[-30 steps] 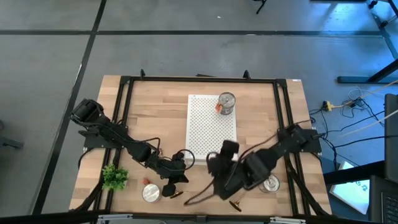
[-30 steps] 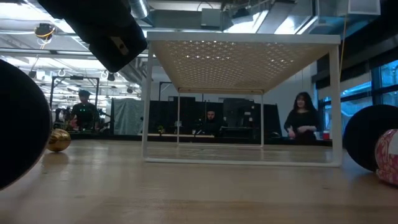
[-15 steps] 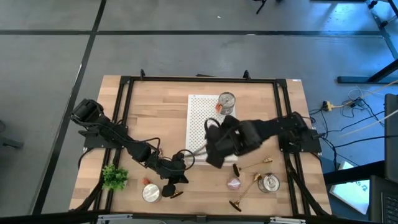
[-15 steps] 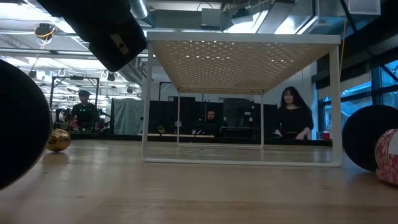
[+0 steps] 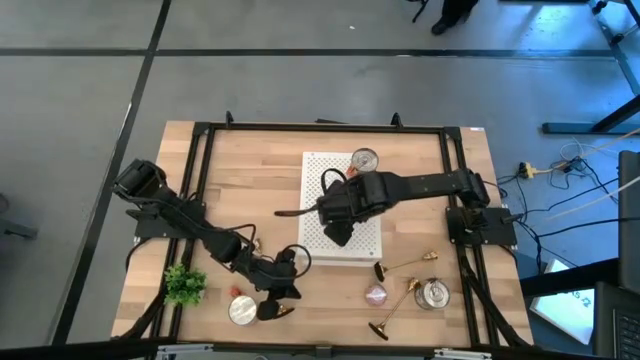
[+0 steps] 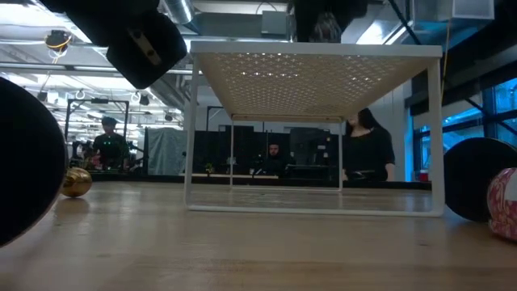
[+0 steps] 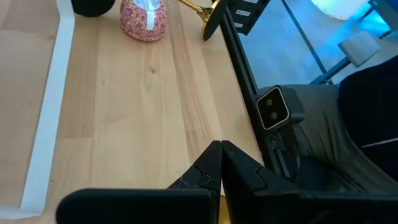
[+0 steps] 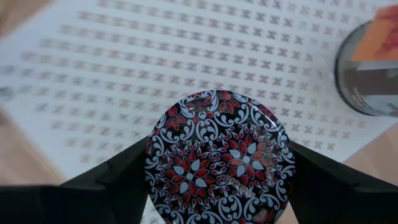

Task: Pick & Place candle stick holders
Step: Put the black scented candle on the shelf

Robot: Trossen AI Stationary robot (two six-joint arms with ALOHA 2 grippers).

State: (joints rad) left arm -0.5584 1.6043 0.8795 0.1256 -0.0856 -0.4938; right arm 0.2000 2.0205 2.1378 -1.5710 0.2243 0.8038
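Right jaws (image 8: 214, 163) hold a patterned tin (image 8: 219, 155) over the white shelf (image 5: 318, 180); left jaws (image 7: 221, 163) closed; holders (image 5: 405, 263) lie apart on desk (image 5: 250, 180).

Between the right pincer's (image 8: 217, 186) dark fingers sits a round disc (image 8: 219, 155) patterned in red, white and black florals, above a white perforated shelf (image 8: 155, 68).

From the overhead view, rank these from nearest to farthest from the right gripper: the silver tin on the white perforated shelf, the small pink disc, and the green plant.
Measured from the right gripper, over the white perforated shelf:
1. Silver tin, on the shelf's far end, nearest.
2. Small pink disc, on the wooden table near the front edge.
3. Green plant, at the table's front-left corner, farthest.
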